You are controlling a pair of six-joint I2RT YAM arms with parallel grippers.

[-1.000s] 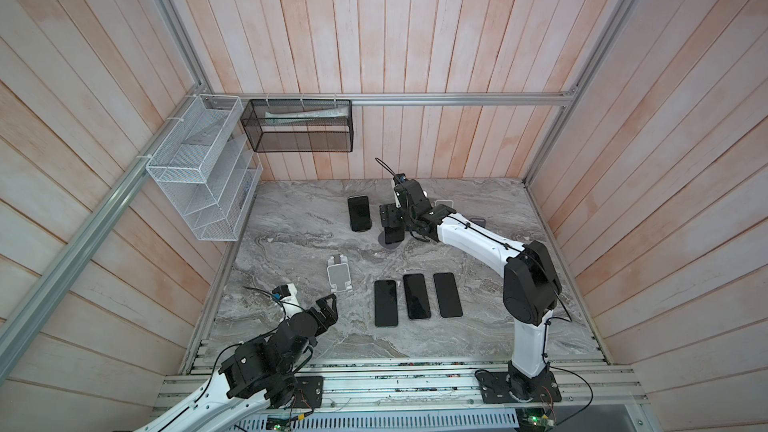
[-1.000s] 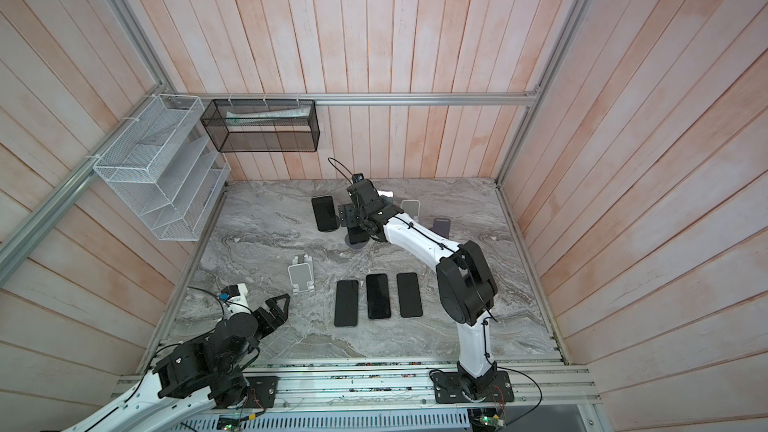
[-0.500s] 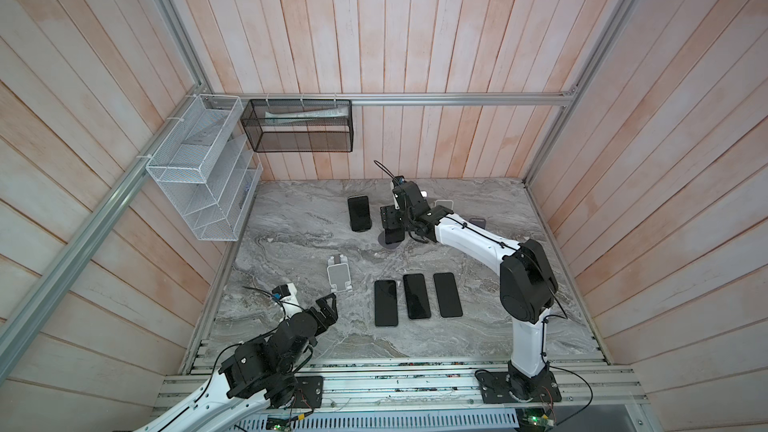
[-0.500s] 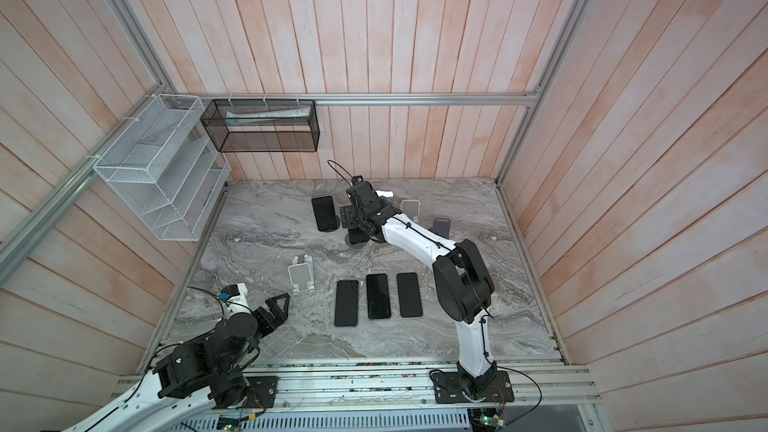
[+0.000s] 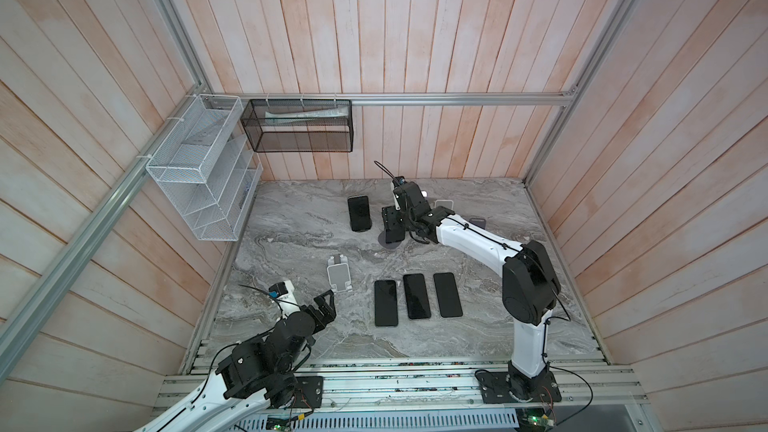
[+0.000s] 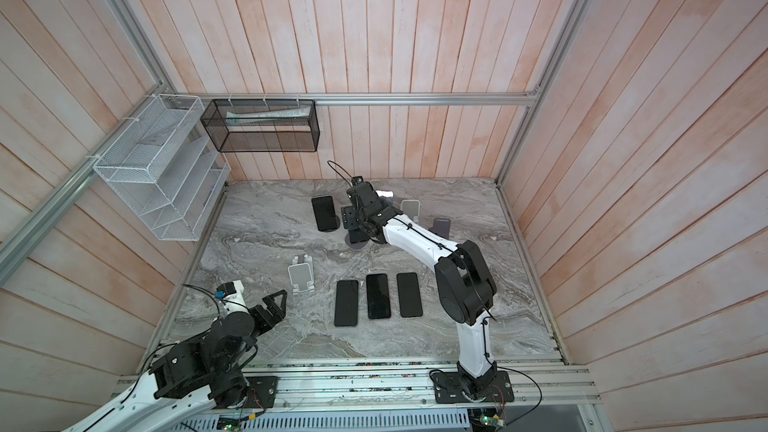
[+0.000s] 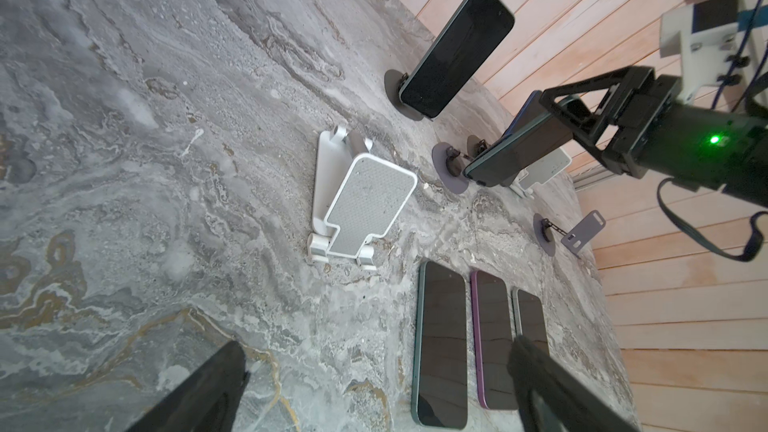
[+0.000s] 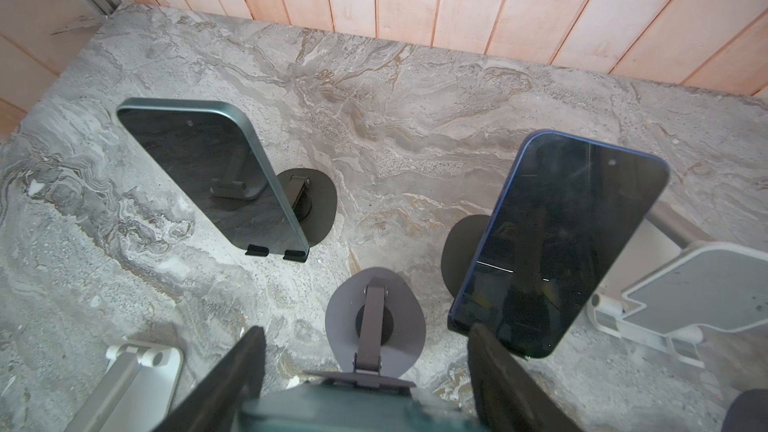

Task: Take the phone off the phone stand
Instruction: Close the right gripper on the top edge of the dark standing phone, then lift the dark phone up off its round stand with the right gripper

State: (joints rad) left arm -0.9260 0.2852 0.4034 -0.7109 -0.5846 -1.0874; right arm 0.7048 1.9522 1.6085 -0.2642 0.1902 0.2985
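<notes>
- Phone (image 7: 519, 147): teal edge, dark screen. It leans tilted on the grey phone stand (image 8: 374, 317), whose round base lies flat on the table (image 5: 291, 243). Spot is the far half of the table, about midway left to right.
- In the left wrist view, the phone's lower end sits down by the stand's hinge arm.
- Right gripper (image 5: 392, 226): reaches in from the right with one finger (image 8: 232, 371) along each long edge of the phone. Jaws stand fairly wide, with the phone between them. Fingers are close against the edges, but the close-up is too blurred to tell whether they actually clamp it.
- Just left: second phone (image 5: 359, 213), propped on a dark stand (image 8: 322, 209), untouched.
- Close by on the far-right side: blue phone (image 8: 557, 243), propped on its own stand.
- Right of that: far white stand (image 5: 444, 205) and a small purple-grey stand (image 5: 478, 222), both bare.
- Near half: three phones (image 5: 417, 296) lie flat, screens up, side by side in a row. Near white stand (image 5: 338, 278) sits to their left, bare.
- Left gripper (image 5: 324, 305): low at the near-left, well apart from the propped phones. Fingers are spread fully and nothing is in them.
</notes>
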